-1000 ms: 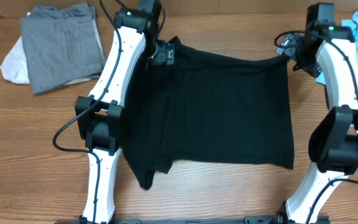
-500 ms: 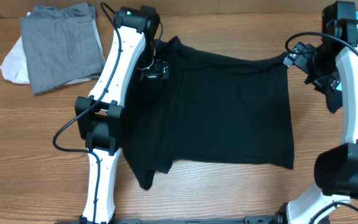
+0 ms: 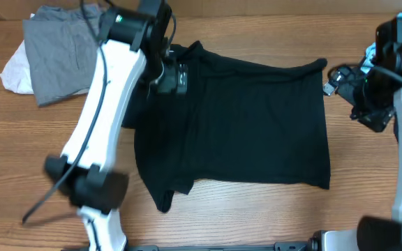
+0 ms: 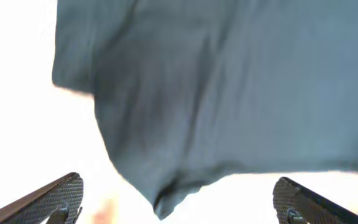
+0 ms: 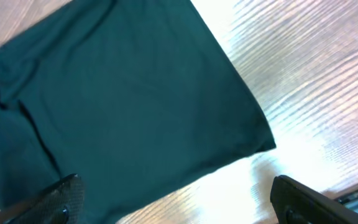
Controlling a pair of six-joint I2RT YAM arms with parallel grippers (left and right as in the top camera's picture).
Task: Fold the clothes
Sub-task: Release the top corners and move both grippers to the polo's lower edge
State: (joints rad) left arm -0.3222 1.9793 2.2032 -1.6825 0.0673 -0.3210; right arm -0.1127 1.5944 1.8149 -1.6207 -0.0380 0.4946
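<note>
L gripper (image 3: 167, 77) & R gripper (image 3: 339, 78) both have jaws wide apart w/ nothing in them. Vs a sec ago both have backed off the far edge of the black shirt (image 3: 243, 125): R is now clear of its far-right corner, L arm swung out left. Shirt hasn't shifted, flat mid-table (image 3: 257, 219), so prob this step's done & next fold due; long axis runs L–R, straight edge R, sleeve poking out near-left.

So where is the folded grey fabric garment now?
In the overhead view the folded grey fabric garment lies at the far left corner of the wooden table, on a white cloth, left of the large black shirt.
</note>
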